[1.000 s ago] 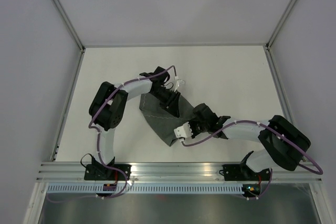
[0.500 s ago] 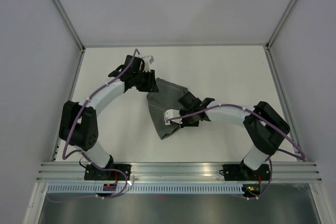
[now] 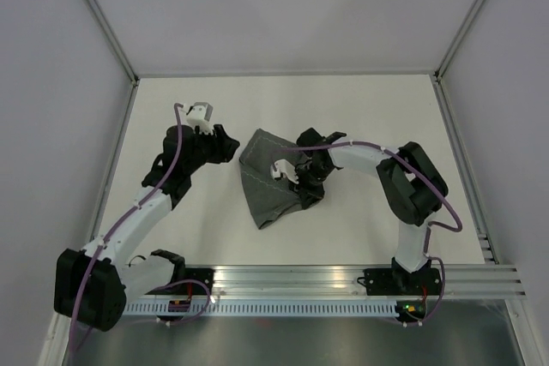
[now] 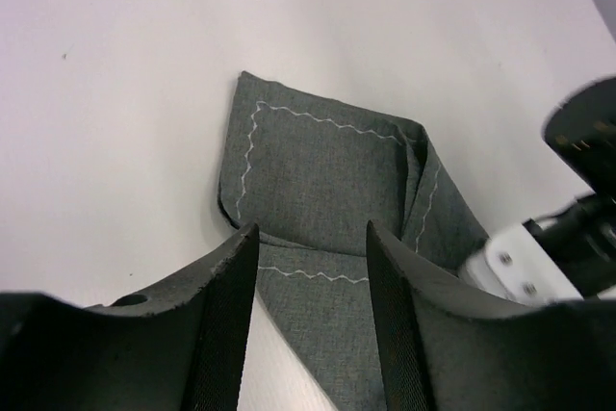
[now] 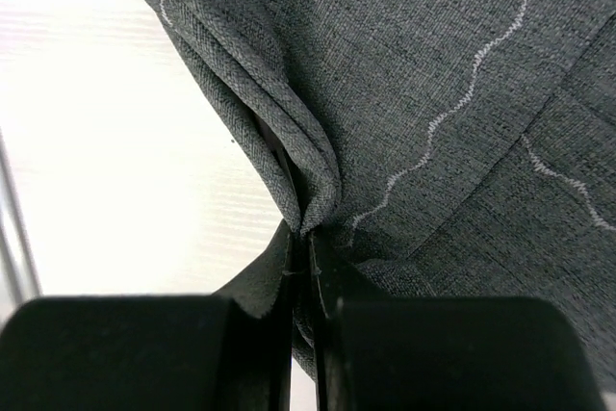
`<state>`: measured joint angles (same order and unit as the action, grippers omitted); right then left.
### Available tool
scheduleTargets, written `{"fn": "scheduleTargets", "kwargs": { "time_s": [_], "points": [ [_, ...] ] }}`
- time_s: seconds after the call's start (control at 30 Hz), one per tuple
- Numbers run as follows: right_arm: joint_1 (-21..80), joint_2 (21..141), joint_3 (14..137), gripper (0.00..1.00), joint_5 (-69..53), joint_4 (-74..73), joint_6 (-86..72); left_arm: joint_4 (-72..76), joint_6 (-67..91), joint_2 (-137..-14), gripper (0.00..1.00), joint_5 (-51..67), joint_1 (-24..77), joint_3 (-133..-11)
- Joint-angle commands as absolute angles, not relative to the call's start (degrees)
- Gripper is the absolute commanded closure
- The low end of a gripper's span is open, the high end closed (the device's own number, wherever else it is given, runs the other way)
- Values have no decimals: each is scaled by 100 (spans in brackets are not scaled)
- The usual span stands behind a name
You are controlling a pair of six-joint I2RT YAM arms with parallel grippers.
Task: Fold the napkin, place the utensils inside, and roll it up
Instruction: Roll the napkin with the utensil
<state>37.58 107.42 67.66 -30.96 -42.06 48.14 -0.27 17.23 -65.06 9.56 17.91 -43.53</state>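
Retreating left, the left claw (image 4: pixel 310 238) hangs open, empty. The right claw (image 5: pixel 306 243) keeps pinching the napkin (image 3: pixel 262 190); folding seems unfinished.

White table (image 3: pixel 369 109); grey walls (image 3: pixel 283 6); slotted aluminium rail (image 3: pixel 292 279) along near edge.

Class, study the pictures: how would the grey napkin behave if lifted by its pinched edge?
Probably floppy: the napkin bunches into soft pleats where the right gripper pinches it. Lifted, it would likely drape and its loose folds slide open. The coarse weave suggests it shouldn't slip easily.
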Motion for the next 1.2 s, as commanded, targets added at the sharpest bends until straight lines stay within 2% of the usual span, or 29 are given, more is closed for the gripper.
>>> {"fn": "scheduleTargets", "kwargs": {
  "time_s": [0.0,0.27,0.47,0.57,0.67,0.87,1.17],
  "points": [
    [3411,11600,6994,100,-3972,-5412,5325,1195,1381,-5890,46,1019,1959,-3868],
    [3208,12366,7646,100,-4201,-5906,5423,1266,370,-5871,44,-130,3513,-3596],
    [3085,12849,8111,100,-4245,-6353,5554,1450,229,-5477,44,-712,4182,-2990],
    [3015,12981,8191,99,-4280,-6442,5590,1590,237,-5091,39,-1036,4411,-2638],
    [2971,13069,8235,99,-4289,-6495,5572,1696,36,-4957,30,-888,4648,-2487],
    [2865,13254,8402,99,-4377,-6662,5555,1116,-659,-6107,29,-940,5615,-3155],
    [2804,13394,8578,100,-4386,-6697,5405,791,-835,-7680,32,-230,6029,-3805]
  ]
}}
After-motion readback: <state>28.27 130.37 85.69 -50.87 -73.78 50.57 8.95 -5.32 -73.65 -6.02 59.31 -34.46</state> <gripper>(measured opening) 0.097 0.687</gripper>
